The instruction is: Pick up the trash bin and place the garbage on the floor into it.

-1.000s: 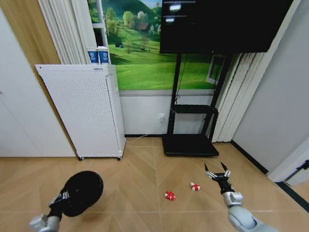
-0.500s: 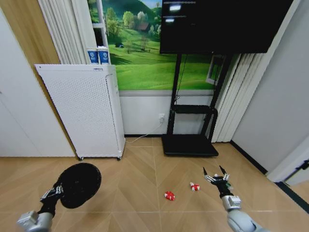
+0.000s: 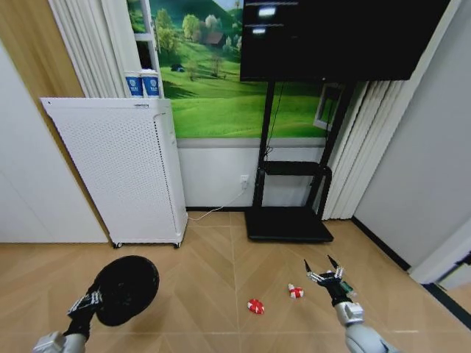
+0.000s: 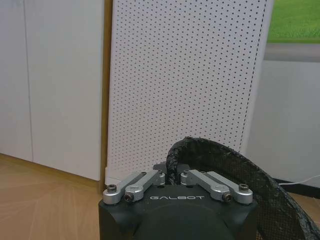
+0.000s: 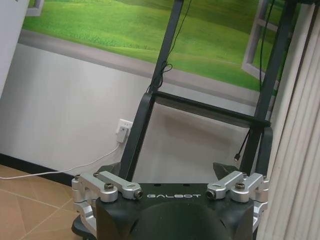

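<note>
Black wire mesh, round and slightly tapered: that was the trash bin [image 3: 126, 290] I had hanging at the lower left, its rim pinched in the clenched left claw [image 3: 90, 300]. In the left wrist view the jaws were shut on the woven rim [image 4: 220, 160], with the white perforated cabinet [image 4: 185, 85] right behind. Compared with a second earlier my whole head view had shifted, so the camera had moved rather than the room. The bin sat about where it was in frame, above the tan herringbone floor [image 3: 213, 272]. Further right two crumpled red-and-white wrappers [image 3: 255, 306] [image 3: 295, 291] lay on the wood, near each other but apart. The right claw [image 3: 328, 276] hovered just beside the nearer wrapper, fingers spread wide and gripping nothing, slightly lower in frame than before.
</note>
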Motion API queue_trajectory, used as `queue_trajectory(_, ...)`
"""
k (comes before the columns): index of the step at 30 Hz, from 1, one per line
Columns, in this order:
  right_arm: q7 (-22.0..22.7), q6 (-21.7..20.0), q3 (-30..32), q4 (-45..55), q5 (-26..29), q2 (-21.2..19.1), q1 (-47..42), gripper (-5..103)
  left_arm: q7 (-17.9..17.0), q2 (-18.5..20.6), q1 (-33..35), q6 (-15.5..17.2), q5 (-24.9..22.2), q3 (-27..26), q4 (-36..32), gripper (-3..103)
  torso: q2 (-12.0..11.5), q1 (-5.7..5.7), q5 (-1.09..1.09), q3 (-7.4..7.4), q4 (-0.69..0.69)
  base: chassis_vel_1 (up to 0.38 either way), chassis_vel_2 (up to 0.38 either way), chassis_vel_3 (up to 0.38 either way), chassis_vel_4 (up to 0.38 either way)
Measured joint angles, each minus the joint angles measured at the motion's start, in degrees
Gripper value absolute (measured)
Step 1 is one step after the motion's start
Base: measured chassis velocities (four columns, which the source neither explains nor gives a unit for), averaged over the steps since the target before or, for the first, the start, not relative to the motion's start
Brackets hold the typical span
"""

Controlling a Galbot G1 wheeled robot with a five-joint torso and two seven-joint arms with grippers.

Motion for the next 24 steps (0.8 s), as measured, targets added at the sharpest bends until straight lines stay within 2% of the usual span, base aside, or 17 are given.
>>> queue_trajectory(2, 0.13, 0.02, -0.10, -0.09, -0.39, 0.25, 0.08, 100, 0.21, -0.16, 0.02, -0.08, 0.24, 0.19, 0.01, 8, 0.00, 0.01, -0.05, 0.01, -0.02, -0.253, 0.176, 0.278, -0.225)
queue_trajectory(10, 2.45, 0.22, 0.03, 0.03, -4.71, 0.59, -1.01, 100, 0.93, -0.89, 0.89, -0.53, 1.04, 0.42, 0.47, 8, 0.00, 0.04, -0.02, 0.02, 0.02, -0.220, 0.244, 0.228, -0.243)
queue_trajectory(13, 3.19, -0.23, -0.89, -0.18, -7.60, 0.54, -2.00, 100, 1.34, -1.53, 1.59, -0.97, 1.64, 0.45, 0.74, 8, -0.01, 0.04, -0.03, 0.02, 0.02, -0.115, 0.150, 0.069, -0.026)
queue_trajectory(15, 3.55, -0.79, -2.78, -1.14, -9.87, 0.60, -2.57, 100, 1.85, -1.98, 2.52, -1.14, 1.86, 0.39, 0.56, 8, 0.00, 0.03, -0.04, 0.01, -0.04, -0.057, 0.022, -0.037, -0.013)
queue_trajectory(18, 3.61, -0.98, -3.88, -1.68, -10.59, 0.48, -2.72, 100, 1.95, -2.18, 3.00, -1.35, 2.06, 0.33, 0.34, 8, 0.00, 0.02, -0.04, 0.00, -0.06, -0.006, -0.008, -0.070, -0.021)
queue_trajectory(21, 3.74, -1.20, -5.98, -2.86, -11.84, -0.27, -2.96, 100, 2.03, -2.63, 3.90, -1.59, 2.55, 0.35, 0.21, 8, 0.00, 0.00, -0.02, -0.02, 0.02, 0.046, -0.038, -0.070, 0.021)
queue_trajectory(24, 3.74, -0.90, -9.18, -5.24, -13.28, -1.01, -2.75, 100, 2.24, -3.52, 4.62, -1.89, 3.03, 0.45, 0.50, 8, 0.00, -0.01, -0.05, -0.01, 0.01, 0.057, -0.041, -0.038, 0.059)
